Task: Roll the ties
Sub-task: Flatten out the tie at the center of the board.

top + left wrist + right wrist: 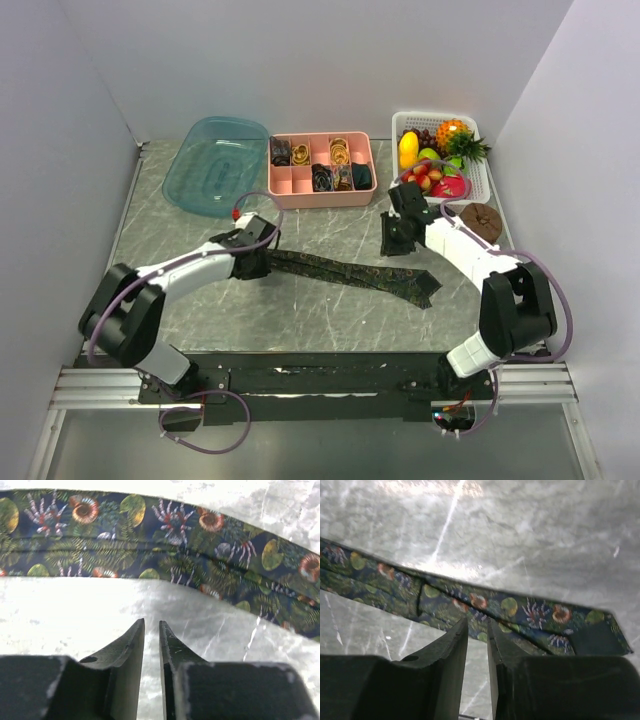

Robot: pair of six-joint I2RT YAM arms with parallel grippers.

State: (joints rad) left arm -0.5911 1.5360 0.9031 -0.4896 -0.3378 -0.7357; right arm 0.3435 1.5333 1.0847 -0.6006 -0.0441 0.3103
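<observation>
A dark navy tie (350,272) with a fern and flower print lies flat as a long strip across the middle of the table. My left gripper (256,264) sits at its narrow left end. In the left wrist view its jaws (151,624) are nearly together and empty, just short of the tie (165,545). My right gripper (397,240) hovers just behind the tie's wide right part. In the right wrist view its tips (477,622) are close together and empty, over the near edge of the tie (470,600). Several rolled ties (322,180) sit in a pink divided tray (322,198).
A clear blue tub (215,165) stands at the back left. A white basket (478,130) of toy fruit stands at the back right. A brown round object (483,220) lies beside my right arm. White walls close in the table on both sides.
</observation>
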